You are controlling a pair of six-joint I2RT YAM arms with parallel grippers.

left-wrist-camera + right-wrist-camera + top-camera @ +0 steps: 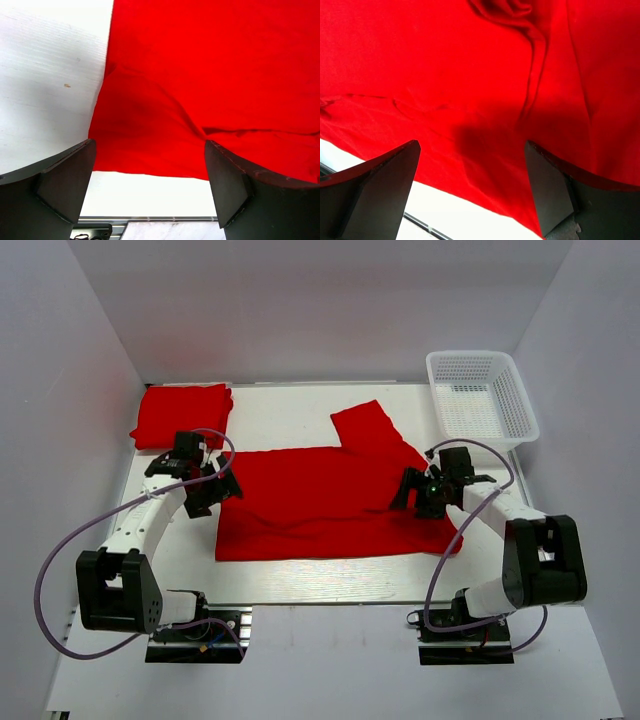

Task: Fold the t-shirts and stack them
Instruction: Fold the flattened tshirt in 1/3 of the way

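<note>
Centrally, spread red t-shirt (330,502) lies flat on table (300,580), long axis L–R btwn the arms; left gripper (222,488) at its L edge, right gripper (410,490) at its R edge; both jaws open, empty; folded t-shirt (180,415) sits far-L corner.

My arms (140,525) are white with black joints, and a thin lilac cable (42,585) loops beside each. My left hand (150,150) and right hand (470,150) are black, with blunt wedge fingers (65,182).
</note>
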